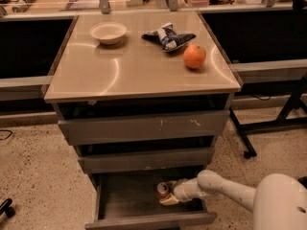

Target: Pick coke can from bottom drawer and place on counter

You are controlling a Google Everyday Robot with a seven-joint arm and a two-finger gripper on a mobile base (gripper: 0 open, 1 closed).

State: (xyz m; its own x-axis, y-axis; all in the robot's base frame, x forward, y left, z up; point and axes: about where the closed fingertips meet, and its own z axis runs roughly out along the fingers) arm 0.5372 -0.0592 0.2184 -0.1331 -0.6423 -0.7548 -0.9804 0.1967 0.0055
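Observation:
The coke can point(163, 189), red with a silver top, sits inside the open bottom drawer point(124, 202), right of its middle and tilted a little. My gripper point(169, 196) reaches into the drawer from the right on a white arm point(225, 189) and is right against the can, partly hiding its lower side. The counter point(124, 66) is the glossy tan top of the cabinet above.
On the counter stand a white bowl point(108, 32), a crumpled blue-and-white chip bag point(167, 36) and an orange point(194, 56). Two shut grey drawers point(144, 126) lie above the open one. A black desk leg with a caster point(244, 143) stands to the right.

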